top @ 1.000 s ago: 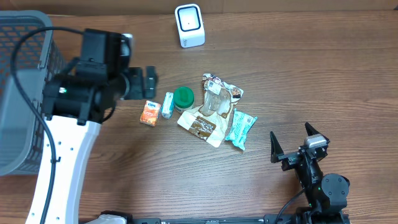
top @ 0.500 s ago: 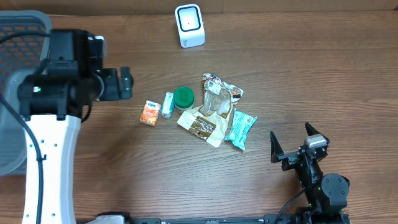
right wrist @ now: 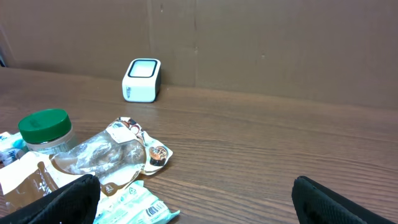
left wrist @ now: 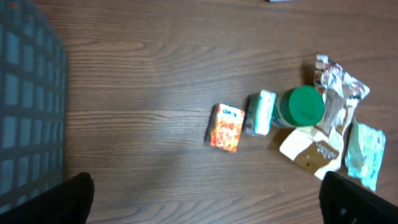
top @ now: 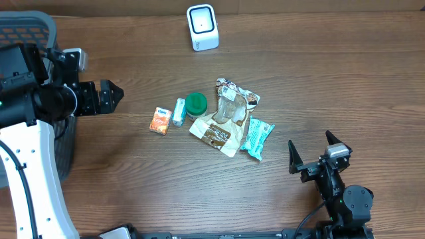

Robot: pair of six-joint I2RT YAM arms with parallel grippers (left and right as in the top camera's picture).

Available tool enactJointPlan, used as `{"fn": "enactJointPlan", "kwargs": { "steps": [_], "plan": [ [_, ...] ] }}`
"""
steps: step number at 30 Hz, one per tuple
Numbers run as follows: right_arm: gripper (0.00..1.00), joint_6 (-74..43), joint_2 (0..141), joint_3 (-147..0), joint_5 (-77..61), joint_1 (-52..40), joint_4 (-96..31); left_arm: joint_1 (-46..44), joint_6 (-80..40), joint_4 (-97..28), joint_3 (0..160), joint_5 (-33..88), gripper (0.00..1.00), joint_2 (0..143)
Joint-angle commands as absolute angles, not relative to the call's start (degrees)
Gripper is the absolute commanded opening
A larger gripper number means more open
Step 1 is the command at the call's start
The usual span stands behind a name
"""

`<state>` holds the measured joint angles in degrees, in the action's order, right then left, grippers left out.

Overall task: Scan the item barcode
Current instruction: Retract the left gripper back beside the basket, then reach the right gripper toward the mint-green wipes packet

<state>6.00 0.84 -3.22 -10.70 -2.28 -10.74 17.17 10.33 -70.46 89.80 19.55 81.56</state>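
Observation:
Several items lie grouped at mid-table: an orange box [top: 159,121], a small pale-green packet [top: 178,112], a green-lidded jar [top: 196,103], a clear and brown bag [top: 226,116] and a teal wrapper [top: 257,137] with a barcode showing. The white scanner [top: 202,26] stands at the far edge. My left gripper [top: 111,97] hovers open and holds nothing, left of the orange box [left wrist: 226,127]. My right gripper [top: 312,151] hovers open near the front edge, right of the teal wrapper [right wrist: 134,208], facing the scanner [right wrist: 142,79].
A grey mesh basket [top: 26,40] stands at the left edge, partly under my left arm, and fills the left side of the left wrist view [left wrist: 28,112]. A brown cardboard wall runs behind the scanner.
My left arm has swung left, away from the items and toward the basket, with its jaws open throughout. The right arm and the items have not moved.

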Motion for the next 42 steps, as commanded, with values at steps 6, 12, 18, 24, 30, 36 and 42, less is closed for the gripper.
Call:
{"fn": "enactJointPlan", "kwargs": {
  "steps": [6, 12, 18, 24, 30, 36, 42],
  "plan": [
    [1.0, 6.09, 0.16, -3.27, -11.0, -2.55, -10.57, 17.65, 13.1, -69.82, 88.55, 17.15, 1.0, 81.76],
    [1.0, 6.09, 0.16, -3.27, -11.0, -2.55, -10.55, 17.63, 13.1, -69.82, 88.53, 17.15, 1.0, 81.76],
    [1.0, 6.09, 0.16, -3.27, -11.0, -2.55, -10.55, 17.61, 13.08, -69.82, 88.55, 17.15, 1.0, 81.76],
    [1.0, 6.09, 0.16, -3.27, -11.03, -2.55, -10.28, 17.61, 13.1, -69.84, 88.55, 17.15, 1.0, 81.76],
    [1.0, 5.82, 0.16, -3.27, -17.1, -2.57, -7.7, 17.61, 13.1, -69.82, 88.53, 17.15, 1.0, 81.76],
    [1.0, -8.21, 0.16, -3.55, -31.42, -2.57, 0.95, 17.61, 13.08, -69.82, 88.53, 17.15, 1.0, 81.76],
    [1.0, -13.78, 4.32, -8.38, -40.66, -2.55, 1.87, 17.61, 13.08, -69.82, 88.53, 17.15, 1.0, 81.76]
  ]
}}
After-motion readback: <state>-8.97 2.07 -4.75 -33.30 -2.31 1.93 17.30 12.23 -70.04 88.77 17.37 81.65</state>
